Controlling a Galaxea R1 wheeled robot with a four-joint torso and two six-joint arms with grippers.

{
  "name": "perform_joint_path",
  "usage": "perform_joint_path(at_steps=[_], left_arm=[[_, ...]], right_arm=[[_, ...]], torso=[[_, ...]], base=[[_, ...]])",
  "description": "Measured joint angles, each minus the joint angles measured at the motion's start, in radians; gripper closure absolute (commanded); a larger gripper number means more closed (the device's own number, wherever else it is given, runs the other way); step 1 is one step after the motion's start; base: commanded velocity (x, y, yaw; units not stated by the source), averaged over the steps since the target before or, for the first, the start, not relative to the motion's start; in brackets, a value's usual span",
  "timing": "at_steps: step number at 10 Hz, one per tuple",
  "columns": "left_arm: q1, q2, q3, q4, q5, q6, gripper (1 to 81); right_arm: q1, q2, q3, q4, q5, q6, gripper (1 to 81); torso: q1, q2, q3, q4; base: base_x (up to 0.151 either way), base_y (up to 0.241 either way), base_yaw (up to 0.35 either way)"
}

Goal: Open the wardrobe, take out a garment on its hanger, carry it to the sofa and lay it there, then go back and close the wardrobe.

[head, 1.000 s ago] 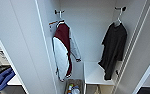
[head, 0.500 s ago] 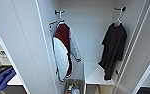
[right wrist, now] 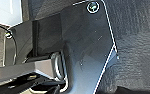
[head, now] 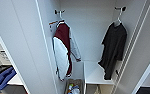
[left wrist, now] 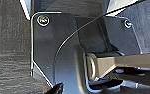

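Wardrobe, white, both doors swung wide, interior exposed in the head view; left door panel standing open at the wardrobe's left edge, right door angled out at its right edge; white shelf low in the wardrobe's right half. Maroon jacket with white sleeves, hung from a hook on the wardrobe's left inner wall, on a white hanger. Garment, black, loose, short-sleeved, hung against the wardrobe's right inner wall, hem reaching down past the shelf edge. Hanger, thin and pale, inside the garment's neck, hooked over a wall hook near the wardrobe's top. Box of small items on the wardrobe's floor, below the jacket. State of either claw: cannot tell; dark carpet behind the wrist plates in both wrist views.
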Motion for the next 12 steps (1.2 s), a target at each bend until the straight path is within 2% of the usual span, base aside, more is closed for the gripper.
perform_joint_path(at_steps=[3, 5, 6, 10, 12], left_arm=[[0.011, 0.0, 0.0, 0.0, 0.004, 0.0, 1.0], [0.01, 0.0, 0.0, 0.0, 0.003, 0.0, 1.0], [0.009, 0.0, 0.0, 0.001, 0.005, 0.0, 1.0], [0.006, 0.003, -0.001, 0.001, 0.035, 0.001, 1.0], [0.006, 0.019, -0.003, 0.001, 0.046, 0.001, 1.0]], right_arm=[[-0.003, 0.0, -0.003, -0.002, -0.009, -0.013, 1.0], [0.001, 0.001, -0.003, -0.003, -0.014, -0.044, 1.0], [0.021, 0.002, -0.003, -0.017, -0.033, -0.076, 1.0], [0.207, 0.018, 0.018, -0.161, -0.164, -0.24, 1.0], [0.296, 0.018, 0.032, -0.25, -0.231, -0.272, 1.0]], torso=[[-0.002, -0.001, 0.0, 0.0], [-0.004, -0.001, 0.001, 0.0], [-0.004, -0.001, 0.001, 0.0], [-0.004, -0.001, 0.001, 0.0], [-0.004, -0.001, 0.001, 0.0]], base=[[-0.076, 0.0, 0.0], [0.0, 0.0, 0.0], [0.0, 0.0, 0.0], [0.0, 0.0, 0.0], [0.0, 0.0, 0.0]])
